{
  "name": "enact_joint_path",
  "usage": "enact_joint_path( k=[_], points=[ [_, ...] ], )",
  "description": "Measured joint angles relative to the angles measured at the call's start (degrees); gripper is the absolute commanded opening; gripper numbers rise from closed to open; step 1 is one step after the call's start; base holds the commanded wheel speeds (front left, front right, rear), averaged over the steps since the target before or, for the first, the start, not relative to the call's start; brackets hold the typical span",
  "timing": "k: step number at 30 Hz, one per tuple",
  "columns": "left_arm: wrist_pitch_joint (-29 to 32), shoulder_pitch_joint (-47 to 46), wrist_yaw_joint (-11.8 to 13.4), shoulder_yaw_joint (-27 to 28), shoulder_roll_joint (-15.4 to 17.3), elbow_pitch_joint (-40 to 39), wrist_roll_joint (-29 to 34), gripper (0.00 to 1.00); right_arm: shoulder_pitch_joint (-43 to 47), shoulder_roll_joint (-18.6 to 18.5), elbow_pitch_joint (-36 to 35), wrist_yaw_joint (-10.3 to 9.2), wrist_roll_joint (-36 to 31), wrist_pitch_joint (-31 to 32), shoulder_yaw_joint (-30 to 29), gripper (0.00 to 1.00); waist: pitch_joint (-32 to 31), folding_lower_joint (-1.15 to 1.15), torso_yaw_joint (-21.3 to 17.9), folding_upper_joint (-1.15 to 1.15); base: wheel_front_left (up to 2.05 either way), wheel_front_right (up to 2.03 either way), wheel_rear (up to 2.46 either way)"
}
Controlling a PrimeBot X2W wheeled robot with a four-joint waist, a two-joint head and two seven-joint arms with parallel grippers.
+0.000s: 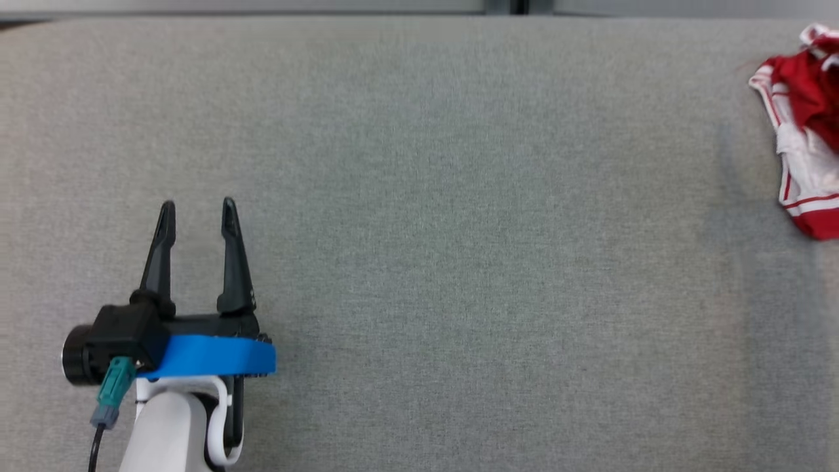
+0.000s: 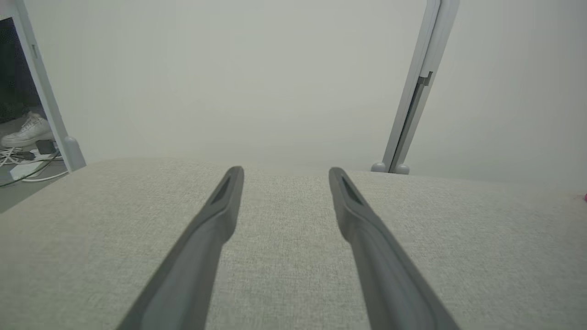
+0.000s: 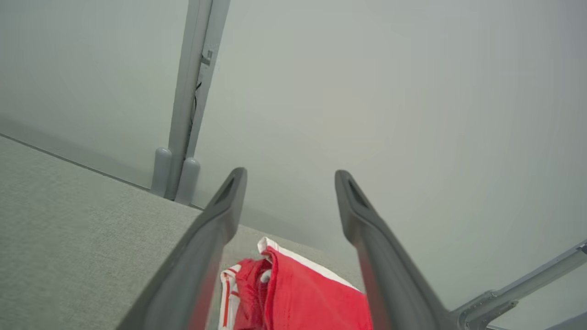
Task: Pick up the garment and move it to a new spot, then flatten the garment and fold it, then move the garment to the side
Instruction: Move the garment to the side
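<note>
1. The left claw (image 1: 198, 206) is recorded low on the left of the head view, over the grey table (image 1: 419, 196); its two dark fingers are spread wide; only bare table covering is seen between them; nothing is gripped.
2. In the left wrist view the same wide spread is noted; the fingers are held above the table.
3. The right claw (image 3: 291, 174) is recorded in its own wrist view; the fingers are set wide apart and nothing is clamped; the tips are seen against a pale wall panel (image 3: 412, 91).
4. The garment (image 3: 302, 293), red with white trim, is seen bunched on the table below and between those fingers; contact with either finger cannot be determined.
5. In the head view the garment (image 1: 803, 144) is found crumpled at the far right of the table, cut off by the frame edge; it is well apart from the left claw.
6. Beyond the table, a white shoe (image 2: 27, 130) and cables (image 2: 18, 160) are noted on the floor.
</note>
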Motion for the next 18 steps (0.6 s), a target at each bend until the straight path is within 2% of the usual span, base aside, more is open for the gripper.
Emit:
enact_joint_path(
  k=[2,3,5,7,11,18],
  points=[
    [0.0,0.7,0.1,0.2,0.1,0.1,0.0,1.0,0.8,1.5,-0.4,0.0,0.0,-0.6,0.3,1.0,-0.9,0.0,0.0,0.0,0.0,0.0,0.0],
    [0.0,2.2,0.2,0.7,0.3,0.3,-0.1,1.0,2.6,4.3,-1.3,0.0,0.2,-1.8,0.8,1.0,-2.7,0.0,-0.1,0.0,0.0,0.0,0.0],
    [0.0,2.9,0.3,0.8,0.5,0.4,-0.1,1.0,3.4,5.5,-1.7,0.0,0.2,-2.2,1.4,1.0,-3.6,0.0,-0.2,0.0,0.0,0.0,0.0],
    [0.0,4.8,0.5,1.1,0.8,0.8,-0.5,1.0,5.9,9.4,-2.5,0.0,0.4,-3.2,3.1,1.0,-6.0,0.0,-0.5,0.0,0.0,0.0,0.0],
    [0.1,6.9,1.0,1.2,1.0,0.7,-0.5,1.0,9.0,13.9,-3.4,0.0,0.9,-4.5,4.2,1.0,-9.0,-0.01,-1.2,0.0,0.0,0.0,0.0],
    [0.8,9.1,1.6,0.9,1.1,0.0,-0.7,1.0,17.0,18.2,-7.2,0.0,1.9,-5.3,4.0,1.0,-13.0,0.0,-2.1,0.0,0.0,0.0,0.0]
  ],
)
